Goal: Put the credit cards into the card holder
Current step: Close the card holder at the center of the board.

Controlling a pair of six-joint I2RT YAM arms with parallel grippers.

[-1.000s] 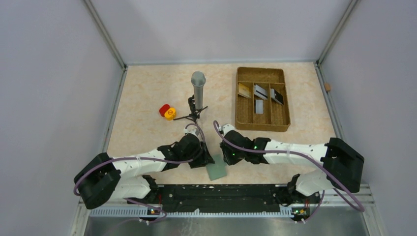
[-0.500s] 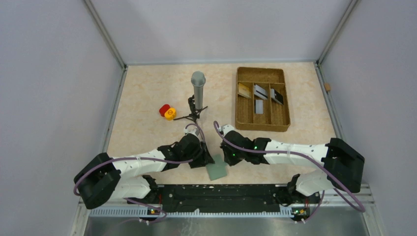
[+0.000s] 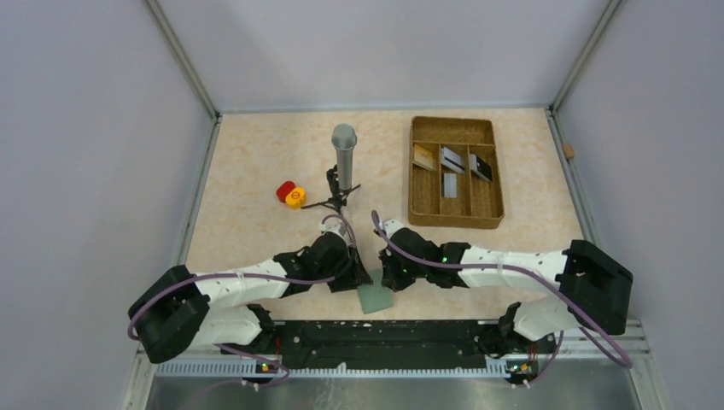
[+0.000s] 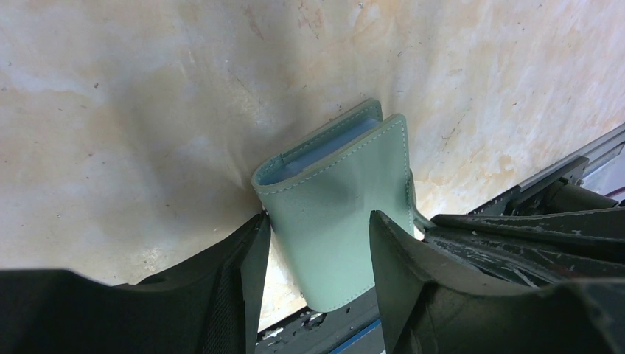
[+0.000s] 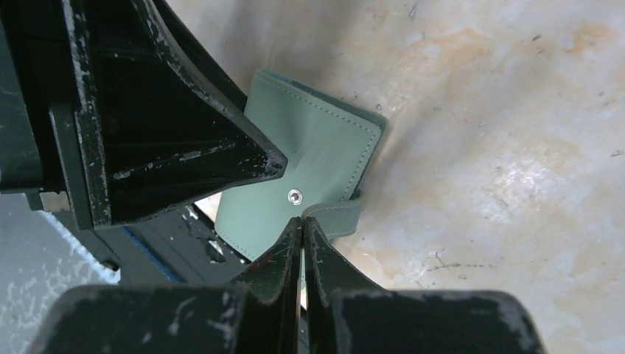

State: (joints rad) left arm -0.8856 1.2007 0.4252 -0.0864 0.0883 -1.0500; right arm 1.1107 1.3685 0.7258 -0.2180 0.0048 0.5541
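Observation:
The card holder [image 3: 376, 299], a folded grey-green wallet, lies flat at the table's near edge. My left gripper [image 3: 358, 278] is open, its fingers astride the wallet [image 4: 339, 221]; one finger [image 5: 184, 133] rests on the cover. My right gripper [image 3: 390, 280] is shut on the wallet's closing tab [image 5: 335, 214], which is unsnapped, with the bare stud [image 5: 295, 195] showing. The credit cards stand in the brown tray: a tan-gold one [image 3: 423, 156], a silvery one [image 3: 450, 184] and a black one [image 3: 481, 167].
The brown compartmented tray [image 3: 452, 122] stands at the back right. A grey microphone on a small tripod [image 3: 344, 154] stands mid-table, with a red and yellow object [image 3: 290, 195] to its left. The black base rail [image 3: 384, 329] runs just below the wallet.
My right gripper has edged slightly left and nearer, onto the wallet's tab. The left arm and the wallet have hardly moved.

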